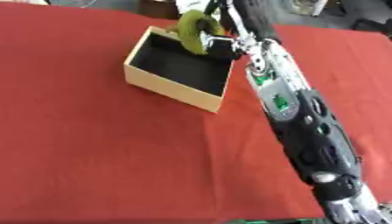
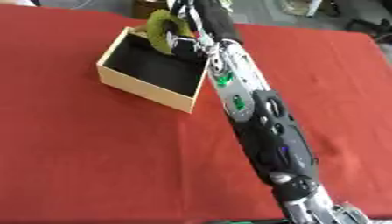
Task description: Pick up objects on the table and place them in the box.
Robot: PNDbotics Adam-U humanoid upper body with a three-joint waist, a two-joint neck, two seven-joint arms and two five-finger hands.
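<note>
An open tan box (image 1: pixel 172 92) with a black inside stands on the red table at the upper middle. My right arm (image 1: pixel 306 127) reaches from the lower right corner up to the box's far right corner. There my right hand (image 1: pixel 222 43) is shut on an olive-green, ring-shaped object (image 1: pixel 193 30), which hangs over the box's far rim, partly above the opening. The object hides only part of the fingers. The black floor of the box shows nothing else that I can make out. My left hand shows in neither view.
Red cloth (image 1: pixel 92 153) covers the table to the left of and in front of the box. Beyond the far edge lie dark and grey shapes (image 1: pixel 306 8) on the floor. A thin green strip (image 1: pixel 268 221) shows at the bottom edge.
</note>
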